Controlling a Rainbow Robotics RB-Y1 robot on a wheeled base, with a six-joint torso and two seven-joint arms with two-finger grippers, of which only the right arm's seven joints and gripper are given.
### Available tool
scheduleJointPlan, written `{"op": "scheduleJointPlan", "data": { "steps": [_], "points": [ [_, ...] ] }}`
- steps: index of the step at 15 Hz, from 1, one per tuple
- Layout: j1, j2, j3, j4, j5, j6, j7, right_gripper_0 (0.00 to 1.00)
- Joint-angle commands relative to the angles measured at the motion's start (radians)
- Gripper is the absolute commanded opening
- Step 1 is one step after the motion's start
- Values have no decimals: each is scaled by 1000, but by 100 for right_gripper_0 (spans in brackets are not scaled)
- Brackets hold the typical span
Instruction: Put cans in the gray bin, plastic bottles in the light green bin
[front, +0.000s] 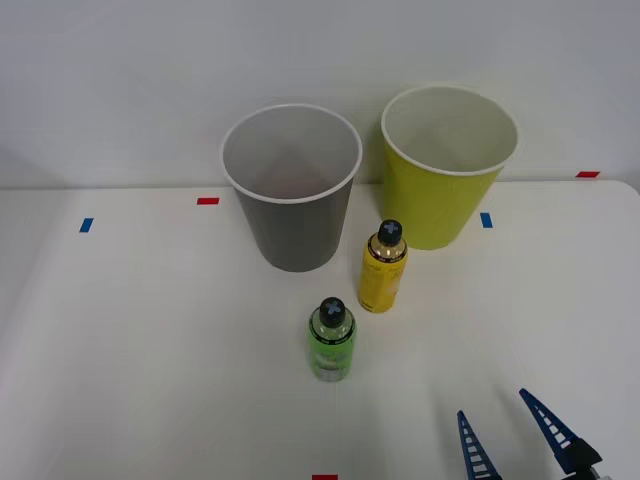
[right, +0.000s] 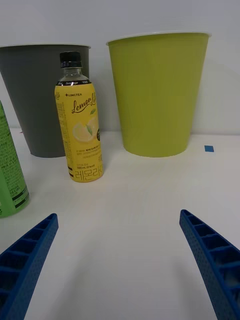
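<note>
The right gripper (front: 505, 428) hangs low over the white tabletop (front: 150, 340), jaws wide and holding nothing. Ahead of it stand two black-capped bottles, upright: the yellow bottle (right: 80, 125) and, nearer, the green bottle (front: 331, 340). Behind them sit two bins side by side, the gray bin (front: 291, 185) and the light green bin (front: 446, 165).

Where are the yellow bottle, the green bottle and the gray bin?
yellow bottle (right: 80, 135): right wrist view, on its label.
green bottle (front: 331, 345): front view, on its body.
gray bin (front: 296, 232): front view, on its outer wall.
</note>
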Motion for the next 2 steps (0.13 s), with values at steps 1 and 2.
{"op": "scheduleJointPlan", "data": {
  "steps": [1, 2],
  "points": [
    [0, 0, 0, 0, 0, 0, 0, 83],
    [0, 0, 0, 0, 0, 0, 0, 83]
  ]
}}
